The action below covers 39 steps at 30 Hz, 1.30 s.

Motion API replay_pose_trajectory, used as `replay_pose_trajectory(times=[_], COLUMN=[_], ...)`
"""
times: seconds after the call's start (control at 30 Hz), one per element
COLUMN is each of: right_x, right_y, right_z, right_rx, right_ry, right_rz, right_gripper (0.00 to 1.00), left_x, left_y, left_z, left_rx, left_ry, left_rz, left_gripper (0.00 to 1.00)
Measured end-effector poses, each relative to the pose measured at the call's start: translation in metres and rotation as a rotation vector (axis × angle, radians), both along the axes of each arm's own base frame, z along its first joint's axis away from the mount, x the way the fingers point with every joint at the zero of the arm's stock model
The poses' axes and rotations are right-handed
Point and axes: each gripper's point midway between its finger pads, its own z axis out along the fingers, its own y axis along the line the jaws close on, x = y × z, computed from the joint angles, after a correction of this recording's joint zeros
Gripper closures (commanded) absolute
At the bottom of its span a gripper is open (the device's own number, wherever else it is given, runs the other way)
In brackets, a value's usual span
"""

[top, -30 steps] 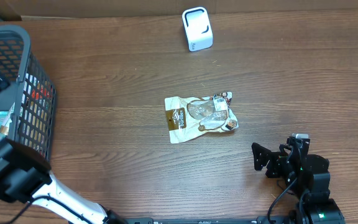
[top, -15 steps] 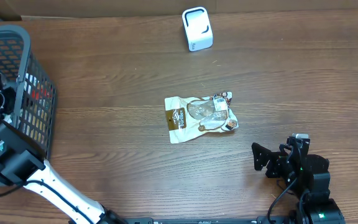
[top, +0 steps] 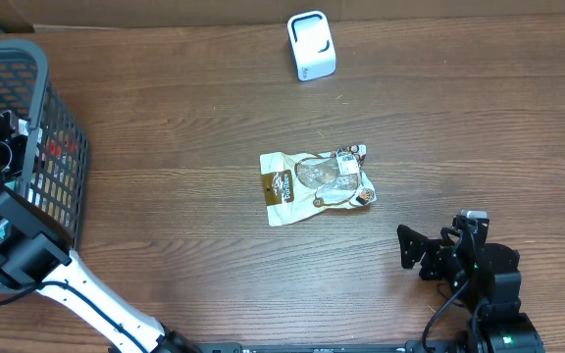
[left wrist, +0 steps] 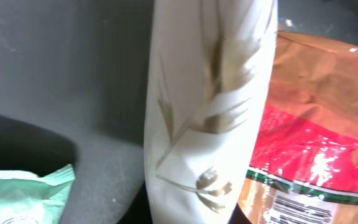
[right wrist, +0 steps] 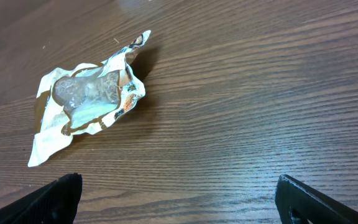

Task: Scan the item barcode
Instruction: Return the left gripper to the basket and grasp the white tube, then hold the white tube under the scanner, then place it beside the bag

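Black wire basket (top: 59,181) at 9 o'clock hides the closed left gripper (top: 6,137). Only its wrist camera shows a white pouch (left wrist: 210,112) pressed close; grip unclear. Snack bag (top: 314,186) lies at centre, scanner (top: 311,46) at 12, right gripper (top: 406,249) spread wide at 5.

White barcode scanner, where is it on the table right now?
Overhead view: the white scanner stands near the far edge of the table, beyond the snack pouch lying mid-table.

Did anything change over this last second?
The left gripper moved down inside the black mesh basket and closed, apparently on a white wheat-printed pouch. The crinkled snack packet on the wooden table, the white scanner and the open right gripper stayed put.
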Motion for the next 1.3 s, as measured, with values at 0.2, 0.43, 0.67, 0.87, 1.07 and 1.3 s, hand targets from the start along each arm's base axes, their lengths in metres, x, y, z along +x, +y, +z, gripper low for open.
replay_pose_trajectory(times=[0.2,0.43,0.67,0.87,1.07,1.3], right_x=[0.0,0.0,0.0,0.0,0.0,0.0], right_y=[0.0,0.0,0.0,0.0,0.0,0.0], right_z=[0.0,0.0,0.0,0.0,0.0,0.0], right_rx=[-0.001,0.0,0.0,0.0,0.0,0.0], right_ry=[0.0,-0.001,-0.001,0.0,0.0,-0.001], right_rz=[0.0,0.0,0.0,-0.001,0.0,0.0], right_gripper=[0.0,0.0,0.0,0.0,0.0,0.0], left_x=[-0.016,-0.006,0.01,0.014,0.015,0.018], left_y=[-0.01,-0.001,-0.002,-0.043,-0.114,-0.228], left_z=[0.003,0.074,0.174,0.248,0.329,0.384], left_rx=[-0.05,-0.016,0.059,0.007,-0.046,-0.127], left_ry=[0.071,0.001,-0.228,-0.437,-0.648,-0.767], left_rz=[0.037,0.144,0.202,0.14,-0.013,-0.272], left_gripper=[0.96,0.96,0.96,0.96,0.96,0.96])
